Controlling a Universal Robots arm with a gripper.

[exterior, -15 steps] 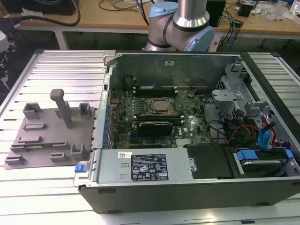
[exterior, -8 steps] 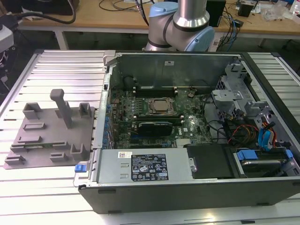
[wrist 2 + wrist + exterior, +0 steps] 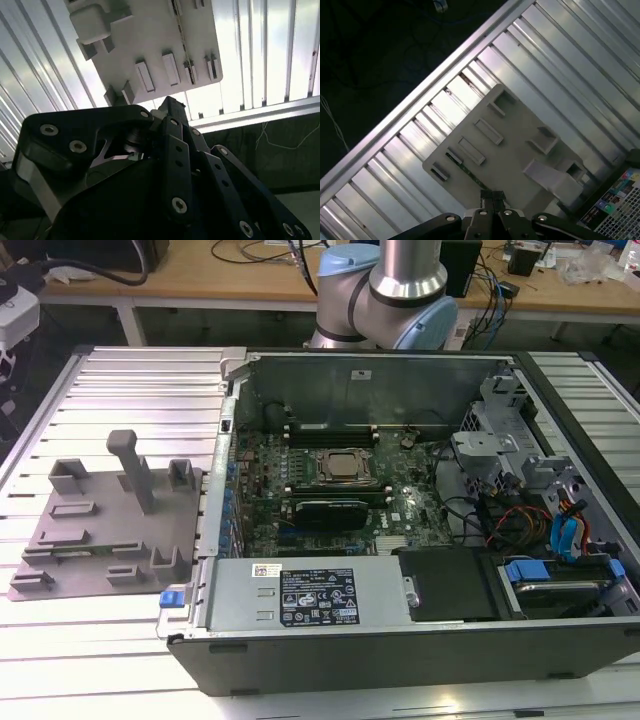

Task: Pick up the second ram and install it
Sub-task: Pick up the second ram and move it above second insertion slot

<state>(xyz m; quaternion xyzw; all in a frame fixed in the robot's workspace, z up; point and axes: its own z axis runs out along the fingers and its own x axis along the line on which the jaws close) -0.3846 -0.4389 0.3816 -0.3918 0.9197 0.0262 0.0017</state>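
Note:
The second ram (image 3: 464,167) shows as a thin green edge lying in a slot of the grey holder plate (image 3: 515,150), near the plate's outer edge. The same green strip (image 3: 184,50) shows in the second wrist view. My gripper (image 3: 492,197) hangs well above this plate with its fingertips pressed together and nothing between them. Its dark fingers (image 3: 170,107) point down at the plate's edge. In the exterior view the holder plate (image 3: 100,530) lies on the ribbed table at the exterior view's left of the open computer case (image 3: 400,620).
Inside the case are the motherboard, the square metal processor (image 3: 345,466) and long black memory slots (image 3: 330,427) beside it. A tall grey post (image 3: 135,468) rises from the holder plate. Cables and drive bays (image 3: 540,510) fill the case's right side.

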